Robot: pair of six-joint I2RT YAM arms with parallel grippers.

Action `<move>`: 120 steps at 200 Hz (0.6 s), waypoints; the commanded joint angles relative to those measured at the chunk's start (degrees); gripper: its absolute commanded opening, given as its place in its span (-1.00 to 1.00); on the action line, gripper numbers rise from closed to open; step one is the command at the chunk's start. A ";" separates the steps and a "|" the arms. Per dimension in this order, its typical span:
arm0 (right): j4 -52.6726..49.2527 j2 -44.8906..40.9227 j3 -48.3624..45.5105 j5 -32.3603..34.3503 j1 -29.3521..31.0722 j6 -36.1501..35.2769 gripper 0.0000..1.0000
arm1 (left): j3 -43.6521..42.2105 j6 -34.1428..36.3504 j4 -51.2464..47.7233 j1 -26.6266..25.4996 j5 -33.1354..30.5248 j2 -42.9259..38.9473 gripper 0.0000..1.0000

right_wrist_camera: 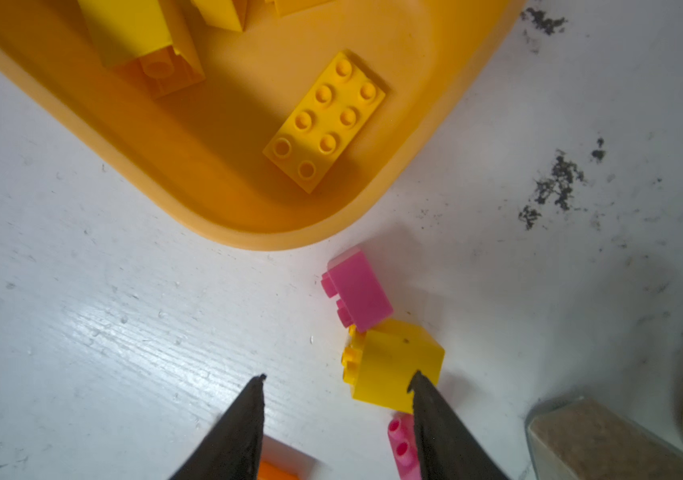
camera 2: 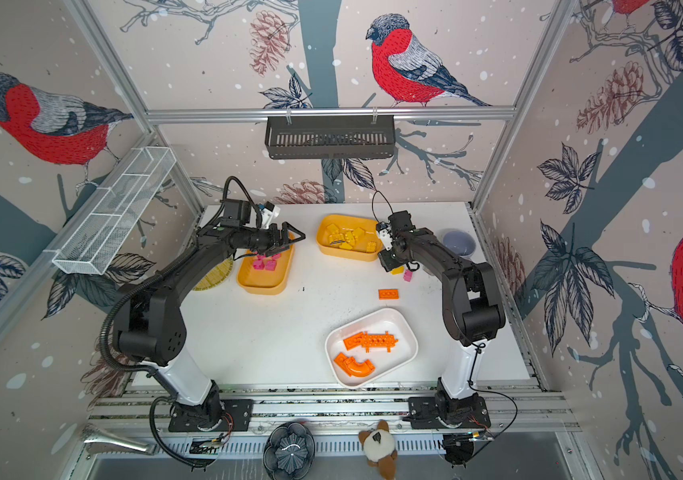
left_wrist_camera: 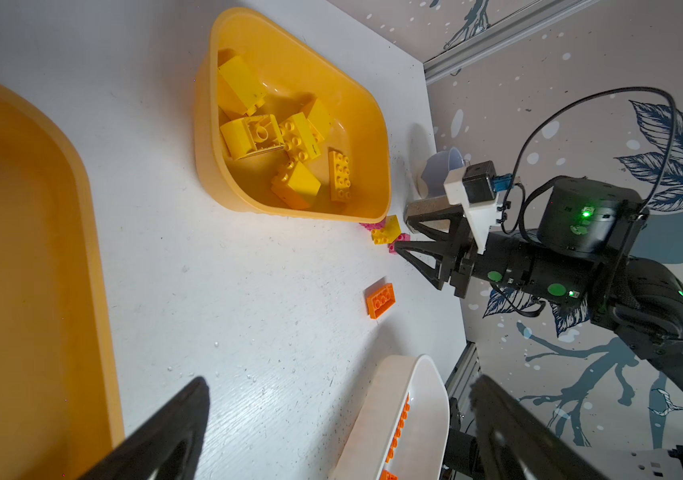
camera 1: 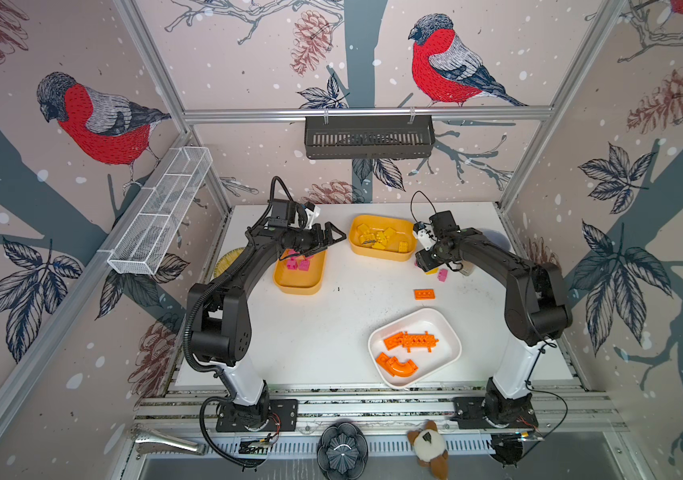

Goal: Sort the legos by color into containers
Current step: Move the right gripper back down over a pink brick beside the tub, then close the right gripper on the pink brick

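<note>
Heads up, your right end effector (right_wrist_camera: 337, 377) is down low over the counter (camera 1: 310, 332), just outside the corner of the yellow tub (right_wrist_camera: 227, 232). Its jaws are partway apart with nothing between them, so it isn't gripping anything. One fingertip (right_wrist_camera: 427, 399) looks to be right against the side of a loose yellow block (right_wrist_camera: 389, 357), which lies tipped on its side on the counter.

A pink cube (right_wrist_camera: 358, 293) touches that block on the tub side. A second pink cube (right_wrist_camera: 400, 449) is just beside it, half hidden behind the same finger. The orange plate (camera 1: 424, 294) lies on its own on the counter, between the yellow tub and the white tub (camera 1: 447, 332).

Your left end effector (camera 1: 329, 245) hovers over the far end of the other yellow-orange tub (camera 1: 298, 286), jaws spread wide and empty.

Sorted so far:
- yellow blocks (camera 1: 379, 239) in the yellow tub
- pink cubes (camera 1: 298, 264) in the other tub
- orange pieces (camera 1: 410, 341) in the white one
</note>
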 commanded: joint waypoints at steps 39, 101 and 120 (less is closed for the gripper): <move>7.33 3.91 0.09 -1.00 -2.17 -11.78 0.07 | -0.36 1.86 -2.05 0.00 -0.66 -1.25 0.94; 5.02 8.04 2.95 -7.17 -2.52 -15.70 -0.12 | -0.89 1.75 -2.27 -0.15 -0.94 -1.78 0.95; 5.08 8.71 2.95 -7.39 -2.36 -15.95 -0.18 | -0.83 1.83 -2.41 -0.20 -1.07 -1.82 0.94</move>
